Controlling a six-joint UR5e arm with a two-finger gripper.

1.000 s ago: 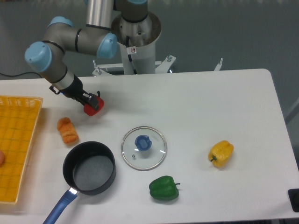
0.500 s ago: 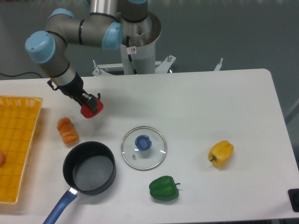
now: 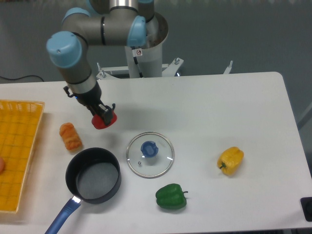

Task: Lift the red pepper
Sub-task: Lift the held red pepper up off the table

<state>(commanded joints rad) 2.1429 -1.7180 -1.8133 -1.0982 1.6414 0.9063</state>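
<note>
I see the pincer (image 3: 104, 116) clamped on the red pepper (image 3: 105, 120), held over the desk (image 3: 219, 107). The orange pastry (image 3: 70, 136) lies left of it, the glass lid (image 3: 150, 154) near right.

Robotics lab bench, not a kitchen: a bare white table (image 3: 204, 97) stands before a plain grey-blue backdrop, with the grey-and-blue arm (image 3: 80, 58) rising from a metal pedestal (image 3: 144, 46) bolted at the table's far edge. Kitchen-style props lie spread well apart like test objects (too tidy for cooking): a dark saucepan (image 3: 92, 181), a glass lid (image 3: 150, 154), a yellow pepper (image 3: 230, 160), a green pepper (image 3: 171, 196), a yellow mesh basket (image 3: 17, 146). A black cable (image 3: 19, 78) trails at far left.
</note>
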